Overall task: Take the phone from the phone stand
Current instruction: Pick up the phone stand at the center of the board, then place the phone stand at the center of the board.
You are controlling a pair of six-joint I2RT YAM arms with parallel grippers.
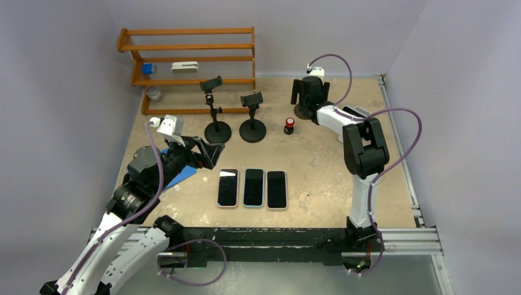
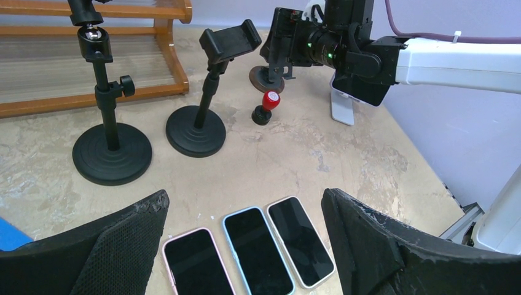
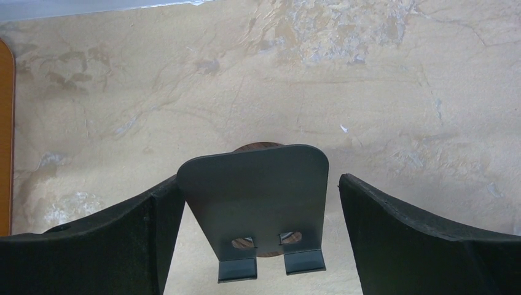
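Right wrist view: the spread right tool (image 3: 259, 184) sits around a dark stand (image 3: 255, 215) with no phone on it.
Three phones (image 1: 252, 187) lie flat by the near edge of the bench (image 1: 319, 172), close to the spread left tool (image 2: 246, 196). If the right tool squeezes or bumps, I think the stand could tip over.

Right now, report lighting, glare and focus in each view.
Top external: even, soft light, faint shadows, some glare on the left-most of the three phones. Left wrist: sharp, though its own fingers are near-black. Right wrist: table bright, stand plate dark but crisp.
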